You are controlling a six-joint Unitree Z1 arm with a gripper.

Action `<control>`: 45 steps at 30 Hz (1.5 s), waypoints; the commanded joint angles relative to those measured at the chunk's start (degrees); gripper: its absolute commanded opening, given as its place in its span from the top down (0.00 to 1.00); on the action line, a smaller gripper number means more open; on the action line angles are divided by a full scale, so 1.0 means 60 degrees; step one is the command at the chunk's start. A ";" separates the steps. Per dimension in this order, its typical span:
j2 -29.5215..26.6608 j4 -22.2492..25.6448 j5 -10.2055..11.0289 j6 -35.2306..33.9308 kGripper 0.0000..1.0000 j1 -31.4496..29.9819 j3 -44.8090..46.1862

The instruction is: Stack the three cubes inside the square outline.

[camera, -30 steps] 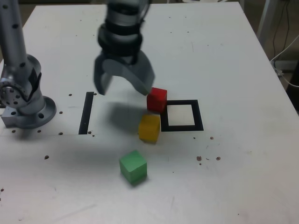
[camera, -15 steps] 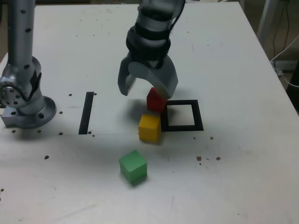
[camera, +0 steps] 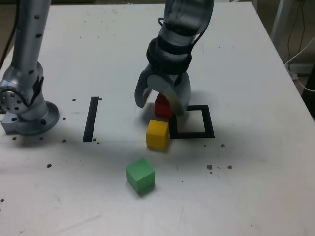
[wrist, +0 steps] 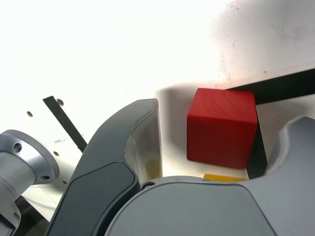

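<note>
Three loose cubes — red (camera: 163,107), yellow (camera: 157,134), green (camera: 141,176), open tool (camera: 162,101) above

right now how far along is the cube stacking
Nothing looks stacked: the square outline shows no cube inside it. In hand: the open gripper is around the red cube, not visibly gripping it. Left: all three placements, with the yellow cube and green cube on the table outside the outline.
</note>
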 commanded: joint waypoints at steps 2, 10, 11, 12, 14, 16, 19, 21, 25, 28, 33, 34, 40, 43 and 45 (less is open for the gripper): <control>0.0047 -0.0080 0.0123 -0.0082 0.56 0.0019 -0.0038; 0.0124 -0.0192 0.0258 -0.0125 0.79 0.0019 -0.0059; 0.0141 -0.0201 0.0255 -0.0125 0.79 0.0020 -0.0061; 0.0155 -0.0207 0.0254 -0.0124 0.80 0.0019 -0.0064; 0.0185 -0.0214 0.0249 -0.0124 0.80 0.0018 -0.0070; 0.0228 -0.0214 0.0246 -0.0125 0.80 0.0017 -0.0077; 0.0286 -0.0215 0.0241 -0.0128 0.80 0.0017 -0.0090; 0.0308 -0.0222 0.0230 -0.0131 0.80 0.0017 -0.0099; 0.0310 -0.0246 0.0199 -0.0172 0.80 0.0018 -0.0113; 0.0301 -0.0214 0.0113 -0.0285 0.80 0.0012 -0.0169; 0.0295 0.0105 -0.0377 -0.0528 0.80 -0.0118 -0.0651; 0.0290 0.0194 -0.0499 -0.0577 0.80 -0.0158 -0.0794; 0.0315 0.0656 -0.1283 -0.0894 0.80 -0.0305 -0.1661; 0.0338 0.0801 -0.1531 -0.1143 0.80 -0.0359 -0.1958; 0.0376 0.0851 -0.1654 -0.1341 0.80 -0.0396 -0.2105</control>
